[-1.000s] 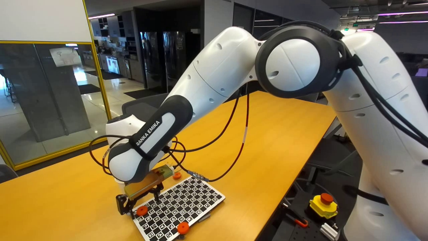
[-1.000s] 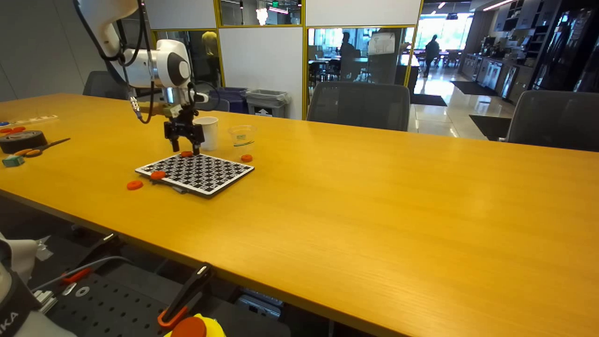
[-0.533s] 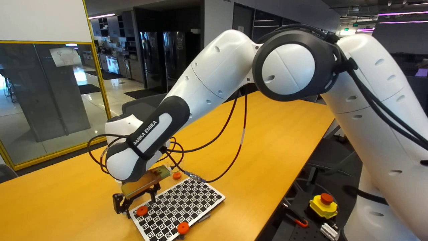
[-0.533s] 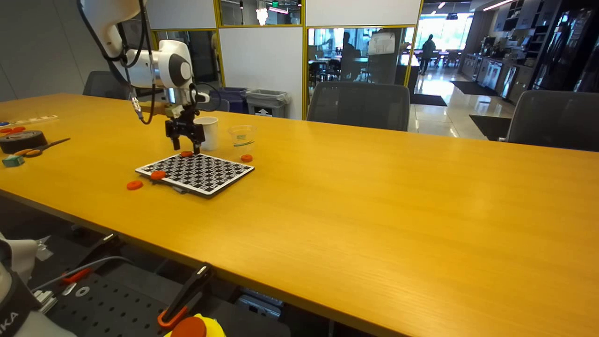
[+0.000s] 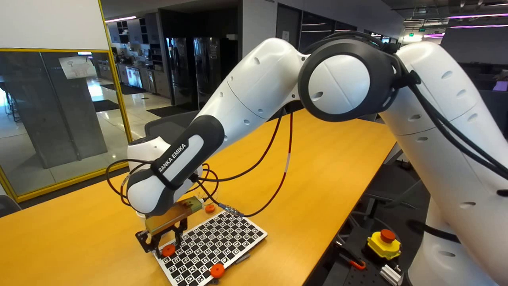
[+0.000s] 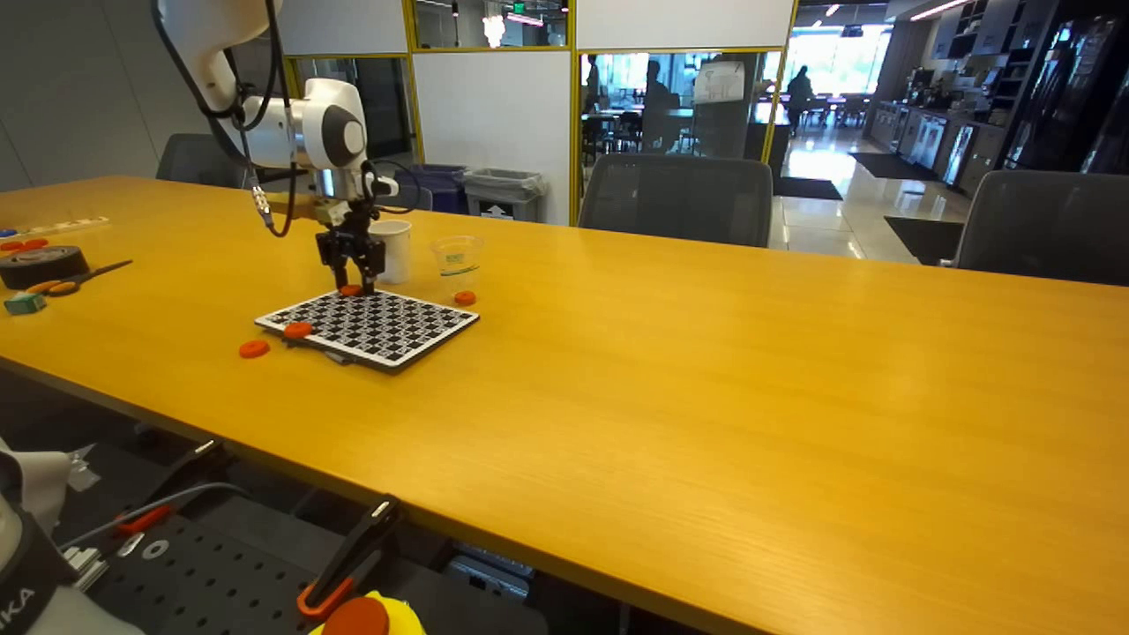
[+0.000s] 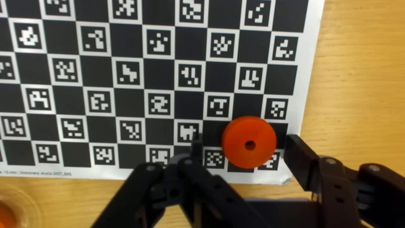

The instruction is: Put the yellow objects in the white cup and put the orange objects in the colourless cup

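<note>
An orange disc (image 7: 250, 129) with a centre hole lies on the corner of the patterned board. My gripper (image 7: 244, 144) straddles it, jaws open, with a gap on each side. More orange discs show: one (image 6: 298, 330) at the board's edge, another (image 6: 254, 349) on the table beside it. A third orange disc (image 6: 465, 299) appears at the base of the colourless cup (image 6: 458, 256); I cannot tell whether it is inside. The white cup (image 6: 394, 251) stands upright just behind the gripper and is mostly hidden by the arm in an exterior view. No yellow objects for the task can be made out in view.
The patterned board (image 6: 406, 322) lies flat on the wooden table (image 6: 706, 353), with a pen-like item (image 5: 243, 259) along its edge. A tape roll (image 6: 44, 266), scissors (image 6: 79, 280), a green block (image 6: 25, 303) and more orange pieces (image 6: 35, 244) sit further along the table.
The gripper has come down slightly over the orange disc on the board's corner. Its fingers have drawn closer together on either side of it. The discs and cups have not moved.
</note>
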`<state>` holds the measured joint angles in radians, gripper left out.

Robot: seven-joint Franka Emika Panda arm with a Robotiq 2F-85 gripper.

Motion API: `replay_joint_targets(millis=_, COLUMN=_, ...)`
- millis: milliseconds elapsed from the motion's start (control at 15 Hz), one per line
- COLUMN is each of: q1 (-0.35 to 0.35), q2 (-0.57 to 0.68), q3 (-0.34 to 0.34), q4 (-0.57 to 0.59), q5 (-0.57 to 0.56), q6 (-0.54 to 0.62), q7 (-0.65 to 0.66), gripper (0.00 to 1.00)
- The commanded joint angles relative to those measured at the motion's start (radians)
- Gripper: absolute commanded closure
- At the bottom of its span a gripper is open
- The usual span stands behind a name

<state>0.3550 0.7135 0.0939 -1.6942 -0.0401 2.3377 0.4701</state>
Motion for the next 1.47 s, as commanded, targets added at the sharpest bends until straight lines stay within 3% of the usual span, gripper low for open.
replay_joint_targets(millis=0, q1=-0.008, q2=0.010, q3=0.003, q4=0.019, q5=0.031, q6=0.019, q7=-0.030, gripper=0.64)
replay_joint_targets(millis=133, q1=-0.013, q2=0.003, q3=0.003, q4=0.013, q5=0.038, q6=0.020, q7=-0.030, gripper=0.80)
replay_joint_targets(millis=467, q1=-0.020, q2=-0.061, q3=0.007, q4=-0.047, q5=0.068, q6=0.010, q7=-0.026, gripper=0.76)
replay_joint_targets(millis=1067, q1=-0.040, q2=-0.347, q3=-0.018, q4=-0.281, q5=0.047, q6=-0.003, q7=-0.003, gripper=0.76)
replay_joint_targets(millis=1400, q1=-0.119, q2=-0.383, q3=-0.021, q4=-0.249, q5=0.063, q6=-0.081, q7=-0.070, gripper=0.76)
